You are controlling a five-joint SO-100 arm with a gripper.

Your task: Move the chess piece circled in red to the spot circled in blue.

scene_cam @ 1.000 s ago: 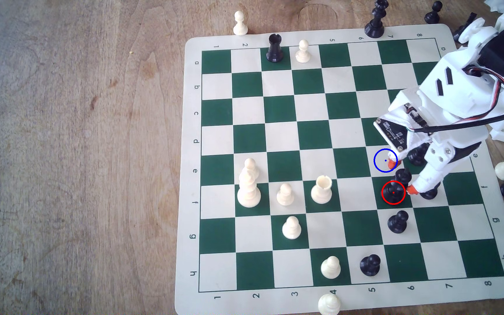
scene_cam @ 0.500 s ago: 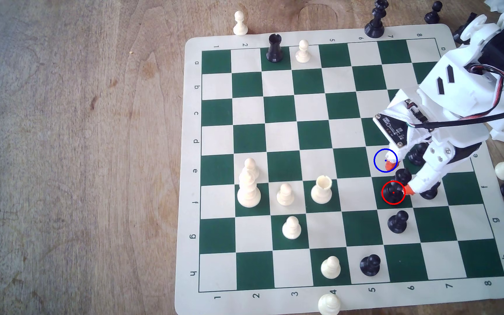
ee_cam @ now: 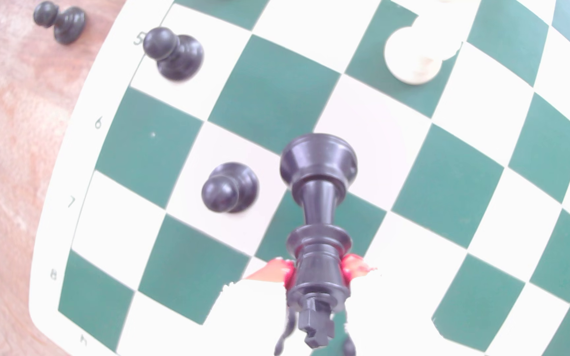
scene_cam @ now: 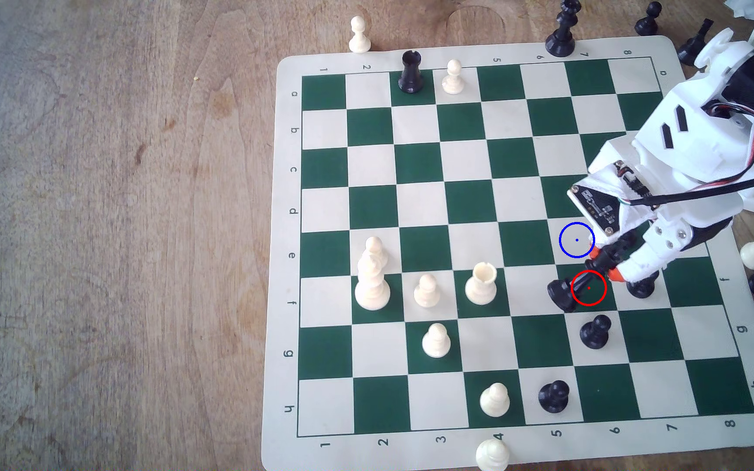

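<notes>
Hand (scene_cam: 604, 266) clenched on chess piece (scene_cam: 586, 278) near crown (orange pads either side), piece tilted, wide round base over red-ring square's edge. Spot (scene_cam: 577, 240) bare, just beside hand. Black pawn (scene_cam: 595, 332) near; smooth vinyl board (scene_cam: 284, 253) on wood counter (scene_cam: 117, 226).

I see a black king (scene_cam: 586, 276) (ee_cam: 318, 212) between orange fingertips (ee_cam: 278, 270) on my white gripper (scene_cam: 607, 266), over a green-and-cream checkered board (scene_cam: 470, 204); the spot (scene_cam: 577, 240) is ringed blue on cream.
</notes>
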